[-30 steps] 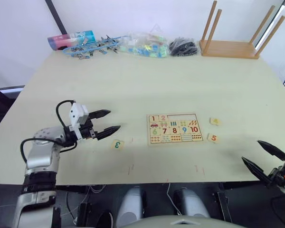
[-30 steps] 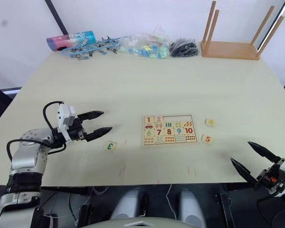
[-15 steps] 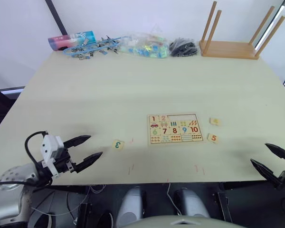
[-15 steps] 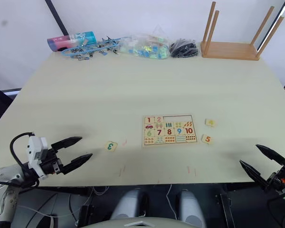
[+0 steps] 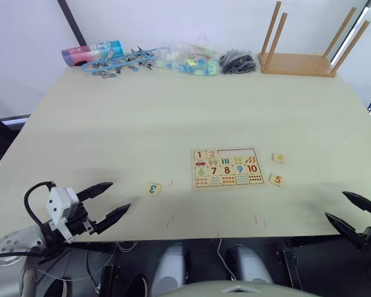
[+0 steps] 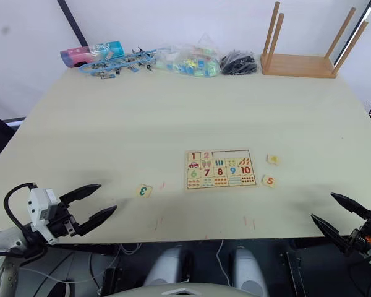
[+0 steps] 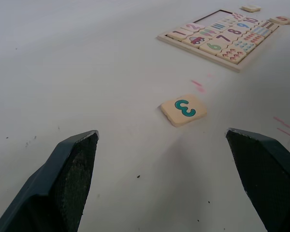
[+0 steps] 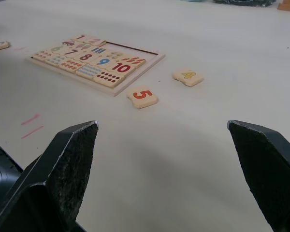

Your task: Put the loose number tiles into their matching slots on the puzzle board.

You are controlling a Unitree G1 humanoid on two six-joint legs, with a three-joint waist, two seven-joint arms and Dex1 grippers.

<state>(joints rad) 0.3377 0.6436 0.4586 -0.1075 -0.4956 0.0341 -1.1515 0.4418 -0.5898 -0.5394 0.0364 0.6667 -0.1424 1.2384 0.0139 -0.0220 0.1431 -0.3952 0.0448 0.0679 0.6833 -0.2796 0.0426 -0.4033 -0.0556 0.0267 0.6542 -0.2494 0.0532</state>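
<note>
We have pulled our left gripper (image 5: 111, 199) back to the table's near edge, fingers spread and empty; our right gripper (image 5: 353, 210) waits spread too. Tiles 3 (image 5: 153, 187), 4 (image 5: 280, 158) and 5 (image 5: 276, 179) lie loose beside the board (image 5: 227, 167).

Bare table (image 5: 173, 117) stretches wide between the puzzle board (image 5: 227, 167) and the far-edge clutter, a bag of bits (image 5: 188, 59) and an upturned stool (image 5: 303, 52). Near the board, the green 3 tile (image 5: 153, 187) lies on its left, the 4 tile (image 5: 280, 158) and 5 tile (image 5: 276, 180) on its right.
</note>
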